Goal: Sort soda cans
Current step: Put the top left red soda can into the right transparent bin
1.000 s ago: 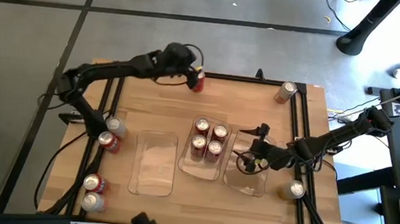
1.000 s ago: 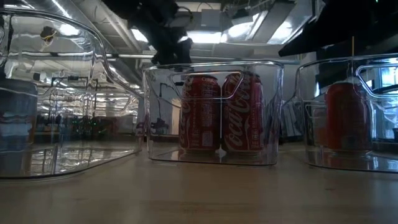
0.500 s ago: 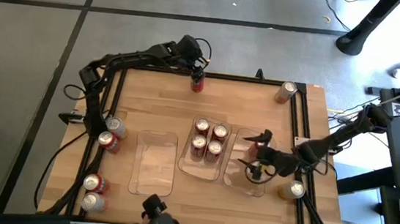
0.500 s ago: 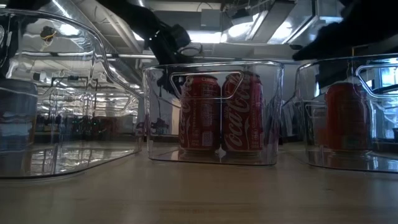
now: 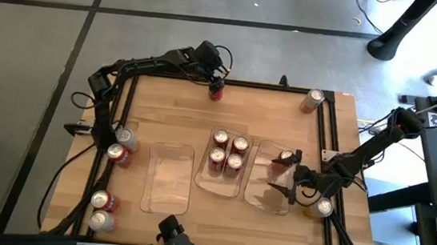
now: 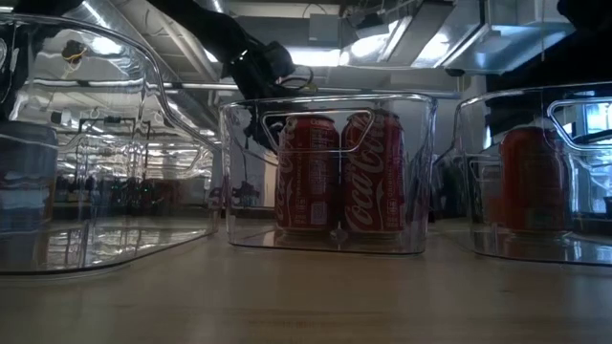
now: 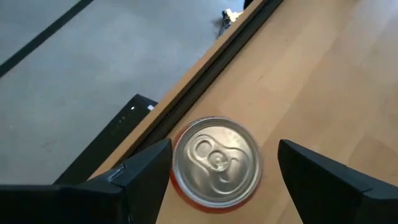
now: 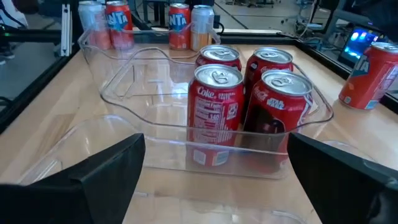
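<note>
At twelve o'clock on the bench (image 5: 171,110), your left gripper (image 5: 217,83) hangs over a red soda can (image 5: 216,92) by the far rail, fingers (image 7: 323,180) spread either side of its silver top, not touching. Your right gripper (image 5: 289,186) sits released at four o'clock, above the right clear tray (image 5: 263,199), which holds one orange-red can (image 5: 285,157). Toward centre, the middle tray (image 5: 201,181) holds four red cans (image 5: 227,151). Outward, an empty tray (image 5: 166,179) lies at seven o'clock, four loose cans (image 5: 113,177) toward nine, one can (image 5: 312,100) at two, one (image 5: 324,207) at four.
</note>
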Robot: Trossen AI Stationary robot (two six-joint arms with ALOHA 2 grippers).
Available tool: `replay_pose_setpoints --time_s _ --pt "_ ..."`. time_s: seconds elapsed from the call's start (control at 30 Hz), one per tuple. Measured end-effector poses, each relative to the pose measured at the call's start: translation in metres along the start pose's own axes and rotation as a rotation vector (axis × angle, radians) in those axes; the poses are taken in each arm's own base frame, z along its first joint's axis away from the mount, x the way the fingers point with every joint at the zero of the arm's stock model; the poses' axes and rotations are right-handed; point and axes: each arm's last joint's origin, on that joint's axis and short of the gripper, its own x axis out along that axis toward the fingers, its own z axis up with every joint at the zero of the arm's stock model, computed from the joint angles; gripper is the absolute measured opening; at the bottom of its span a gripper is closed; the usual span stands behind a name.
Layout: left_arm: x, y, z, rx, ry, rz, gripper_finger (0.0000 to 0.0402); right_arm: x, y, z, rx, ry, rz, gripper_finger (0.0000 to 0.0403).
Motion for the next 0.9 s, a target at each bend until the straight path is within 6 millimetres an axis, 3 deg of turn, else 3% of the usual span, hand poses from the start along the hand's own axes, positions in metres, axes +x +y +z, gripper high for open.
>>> replay_pose_setpoints --time_s 0.37,0.9 --pt "-0.0016 -0.0012 -0.0025 -0.071 0.028 -0.008 0.0282 -0.0008 0.0014 0.0032 -0.077 -0.027 0.004 0.0390" --pt "-0.0012 -0.0024 -0.0009 -0.032 0.010 -0.011 0.0282 -0.0006 0.0018 0.0051 -0.053 -0.043 -0.001 0.0390"
